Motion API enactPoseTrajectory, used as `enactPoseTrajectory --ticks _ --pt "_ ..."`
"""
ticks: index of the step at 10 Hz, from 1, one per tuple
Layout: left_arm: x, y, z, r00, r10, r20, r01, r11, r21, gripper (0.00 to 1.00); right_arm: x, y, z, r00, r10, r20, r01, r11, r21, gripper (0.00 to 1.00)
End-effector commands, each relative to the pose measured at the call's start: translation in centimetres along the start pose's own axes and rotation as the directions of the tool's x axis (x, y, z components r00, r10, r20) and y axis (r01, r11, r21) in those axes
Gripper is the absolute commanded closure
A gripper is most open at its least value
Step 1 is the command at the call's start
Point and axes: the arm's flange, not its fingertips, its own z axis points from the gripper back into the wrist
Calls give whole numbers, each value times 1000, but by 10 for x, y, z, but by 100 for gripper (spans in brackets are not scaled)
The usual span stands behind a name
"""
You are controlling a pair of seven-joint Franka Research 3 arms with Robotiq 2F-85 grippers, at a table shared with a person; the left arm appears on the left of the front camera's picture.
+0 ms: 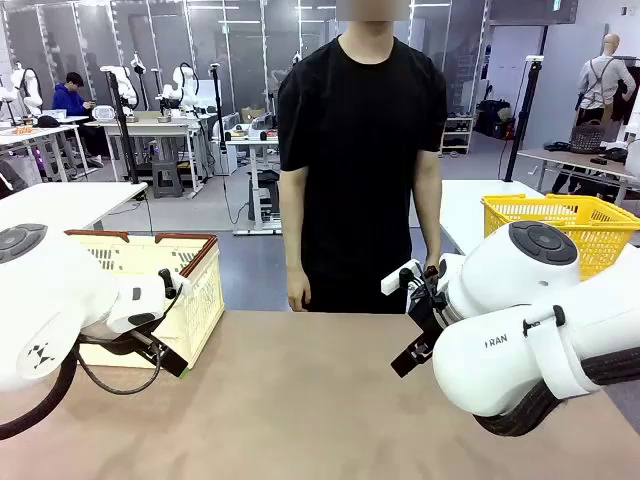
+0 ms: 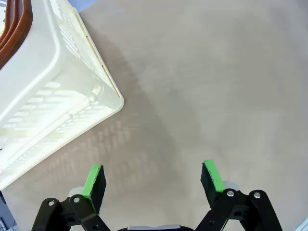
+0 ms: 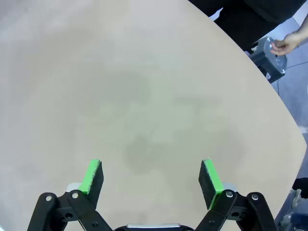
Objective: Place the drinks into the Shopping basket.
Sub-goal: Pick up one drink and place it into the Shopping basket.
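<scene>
Behind the desk (image 1: 300,400) we see a large workroom with grey partitions, white tables and a seated figure far off. Our brown desk runs the full width of the front view, its top bare between the arms. A person (image 1: 360,150) in a black T-shirt stands at its far edge, near the middle, arms hanging down. In the right wrist view one hand (image 3: 284,45) of theirs shows beyond the desk's curved edge.

Our left arm (image 1: 40,310) fills the near left corner of the front view and our right arm (image 1: 520,330) the near right. On the right arm's white shell we read the letters "RAN" (image 1: 497,340); the rest of the word is hidden.

At the desk's far left corner sits the Shopping basket (image 1: 195,290), cream with slotted sides and a brown rim. We cannot tell what lies inside. In the left wrist view its bottom corner (image 2: 113,98) rests on the desk, with its brown handles (image 2: 14,29) at the picture's top left.

On a white table past the desk's right side stands a yellow basket (image 1: 570,215); its contents are not clear to us.

Our left fingers (image 2: 94,179) are spread wide above bare desk, near the basket's corner but apart from it, gripping nothing. Our right fingers (image 3: 92,175) are likewise spread wide over bare desk, with nothing between them.
</scene>
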Motion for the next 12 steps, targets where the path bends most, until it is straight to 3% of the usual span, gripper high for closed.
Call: enactPoseTrajectory --ticks 1,12 --pt "0 0 0 1000 -1 0 1 1000 0 0 0 0 0 1000 0 0 0 1000 0 0" --pt "0 0 0 1000 -1 0 1 1000 0 0 0 0 0 1000 0 0 0 1000 0 0"
